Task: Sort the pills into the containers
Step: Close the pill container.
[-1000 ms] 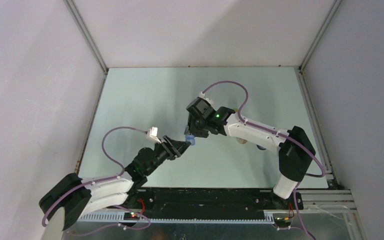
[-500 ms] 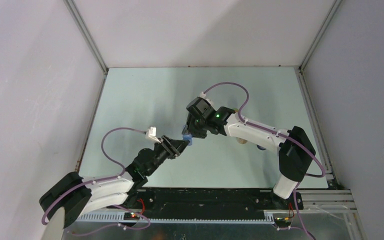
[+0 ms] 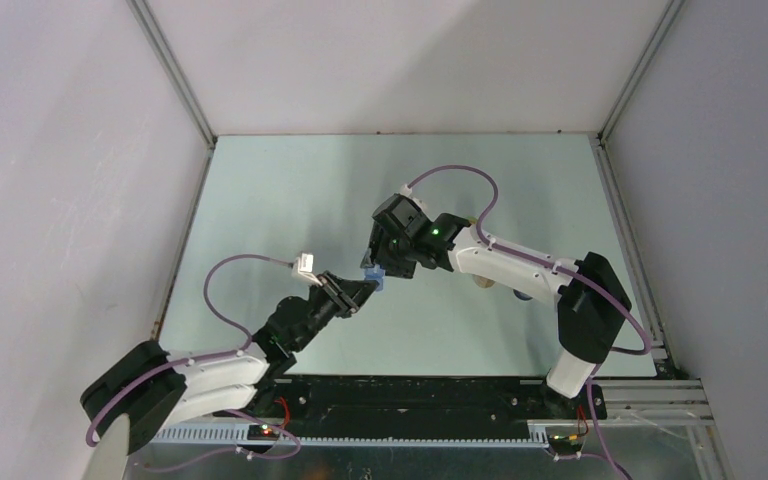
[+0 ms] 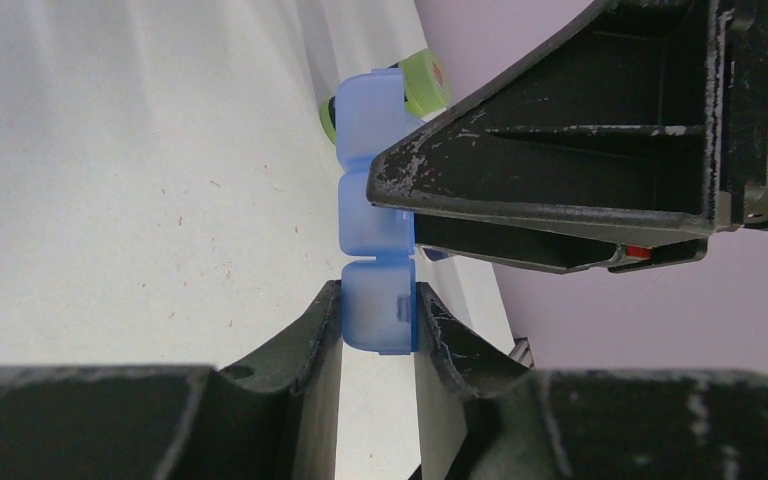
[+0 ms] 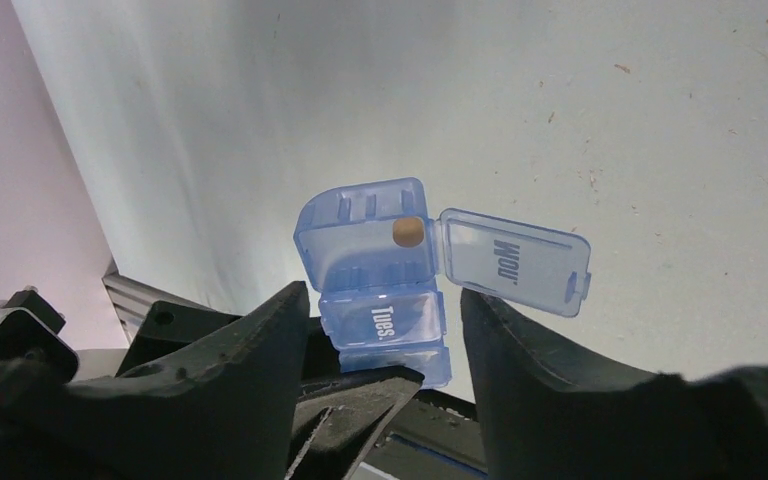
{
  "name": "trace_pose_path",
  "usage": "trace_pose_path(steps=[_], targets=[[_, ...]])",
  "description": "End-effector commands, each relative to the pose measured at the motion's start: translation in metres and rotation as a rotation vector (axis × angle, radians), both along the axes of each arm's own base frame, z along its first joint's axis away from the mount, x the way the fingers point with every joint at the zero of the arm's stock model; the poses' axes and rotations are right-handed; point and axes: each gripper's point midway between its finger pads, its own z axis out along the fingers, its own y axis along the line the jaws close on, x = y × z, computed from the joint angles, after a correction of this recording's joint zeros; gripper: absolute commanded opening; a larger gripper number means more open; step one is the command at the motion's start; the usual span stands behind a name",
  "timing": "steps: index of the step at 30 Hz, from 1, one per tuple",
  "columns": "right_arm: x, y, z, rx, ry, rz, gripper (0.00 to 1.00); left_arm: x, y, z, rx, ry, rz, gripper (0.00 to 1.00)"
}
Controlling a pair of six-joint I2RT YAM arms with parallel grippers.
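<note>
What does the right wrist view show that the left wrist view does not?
Only right wrist: the open Mon. lid, a brown pill in that compartment, the closed Tues. lid. Only left wrist: a green round object in the background. Both: the blue pill organizer, with the left tool clamped on its end compartment.

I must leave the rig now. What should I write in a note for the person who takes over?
Left gripper: shut on the end compartment of the blue pill organizer.
Right gripper: open, one finger on each side of the organizer, not clamping.
Things: the Mon lid stands open and one tan pill lies in that compartment. The Tues lid is shut.
Done: one pill is sorted.
Left: probably close the Mon lid, then fill the other compartments. No other pills are in view.
</note>
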Motion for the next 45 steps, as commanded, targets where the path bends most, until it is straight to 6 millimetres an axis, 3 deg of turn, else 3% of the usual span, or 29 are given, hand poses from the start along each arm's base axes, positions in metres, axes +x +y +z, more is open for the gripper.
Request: trace_pose_path(steps=[1, 5, 8, 12, 16, 18, 20, 21, 25, 30, 36, 41, 45], targets=[[0.003, 0.003, 0.030, 0.058, -0.054, -0.008, 0.65, 0.003, -0.005, 0.029, -0.046, -0.064, -0.004, 0.01], [-0.001, -0.006, 0.036, 0.055, -0.076, 0.004, 0.81, 0.003, -0.005, 0.038, -0.039, -0.070, -0.011, 0.00], [-0.003, -0.012, 0.053, 0.078, -0.116, 0.021, 0.89, 0.003, -0.003, 0.041, -0.030, -0.059, -0.006, 0.00], [-0.007, -0.017, 0.082, 0.119, -0.217, 0.094, 0.90, 0.004, -0.002, 0.046, -0.031, -0.041, -0.009, 0.00], [-0.008, -0.041, 0.100, 0.113, -0.299, 0.078, 0.88, 0.006, -0.002, 0.051, -0.066, -0.011, -0.019, 0.00], [-0.009, -0.057, 0.108, 0.126, -0.328, 0.039, 0.83, 0.007, -0.002, 0.058, -0.101, -0.005, -0.026, 0.00], [-0.009, -0.074, 0.116, 0.149, -0.350, -0.007, 0.71, 0.007, -0.003, 0.067, -0.145, -0.005, -0.036, 0.00], [-0.011, -0.085, 0.119, 0.158, -0.362, -0.029, 0.60, 0.006, -0.004, 0.073, -0.171, -0.006, -0.044, 0.00], [-0.010, -0.113, 0.119, 0.144, -0.384, -0.092, 0.39, 0.006, -0.007, 0.089, -0.220, 0.011, -0.057, 0.00], [-0.007, -0.127, 0.115, 0.177, -0.372, -0.123, 0.34, 0.002, -0.004, 0.118, -0.305, 0.008, -0.063, 0.00], [0.000, -0.119, 0.123, 0.273, -0.404, -0.098, 0.56, -0.013, -0.007, 0.146, -0.440, 0.064, -0.136, 0.00], [-0.003, -0.098, 0.148, 0.453, -0.452, -0.047, 0.65, -0.019, -0.007, 0.168, -0.479, 0.088, -0.162, 0.00], [-0.007, -0.093, 0.161, 0.545, -0.493, -0.057, 0.72, -0.020, -0.006, 0.179, -0.503, 0.091, -0.168, 0.00]])
